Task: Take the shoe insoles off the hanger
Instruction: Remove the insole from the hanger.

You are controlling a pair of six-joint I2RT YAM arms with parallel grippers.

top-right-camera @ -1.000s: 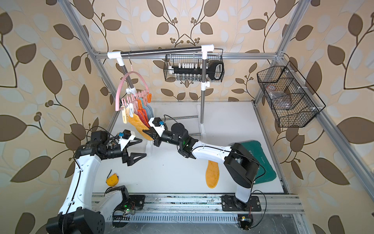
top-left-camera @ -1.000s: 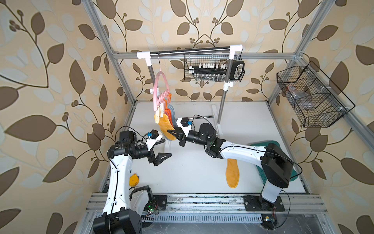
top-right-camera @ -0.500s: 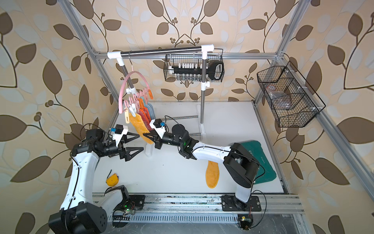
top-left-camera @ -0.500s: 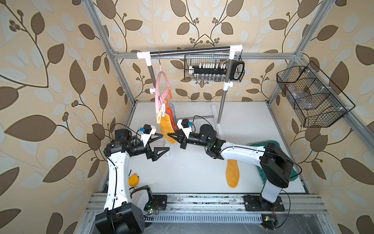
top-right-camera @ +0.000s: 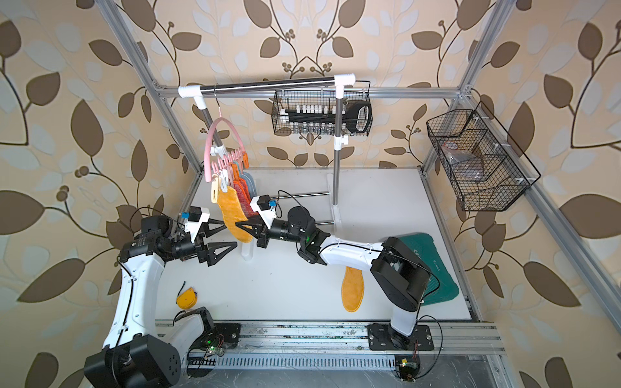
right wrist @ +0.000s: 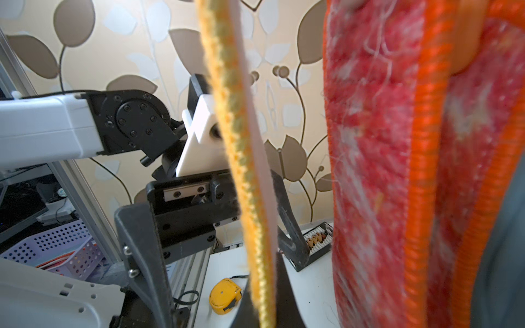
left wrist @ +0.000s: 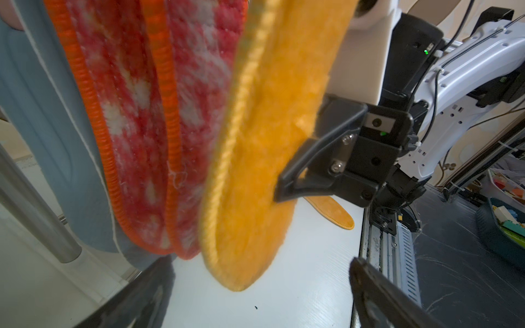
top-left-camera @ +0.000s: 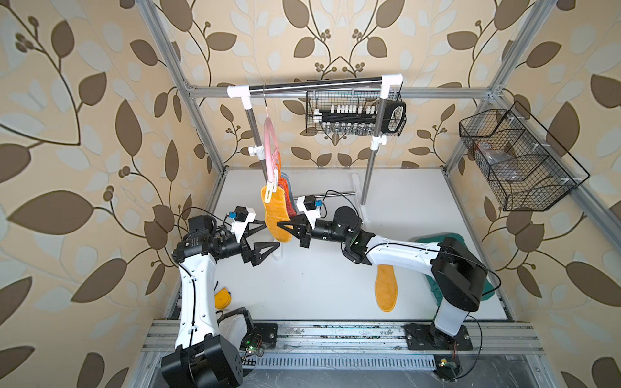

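text: none legible | green case (top-right-camera: 440,268): white lettering, unreadable

a white tabletop (top-left-camera: 319,278) carries a few loose things: one fuzzy orange-yellow insole (top-left-camera: 385,289) lying flat near the front edge, and a yellow tape measure (top-left-camera: 222,298) well apart from it. a dark green case (top-right-camera: 440,268) lies at the side edge, and the steel rack's white foot (top-left-camera: 357,188) stands toward the back.

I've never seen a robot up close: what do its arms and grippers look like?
Both arms, left arm and right arm, have white shells with chunky black joints and thin black cables running along them. The left gripper and right gripper have black, triangular, open-framed fingers, each carrying a white camera mount with a small blue plug.
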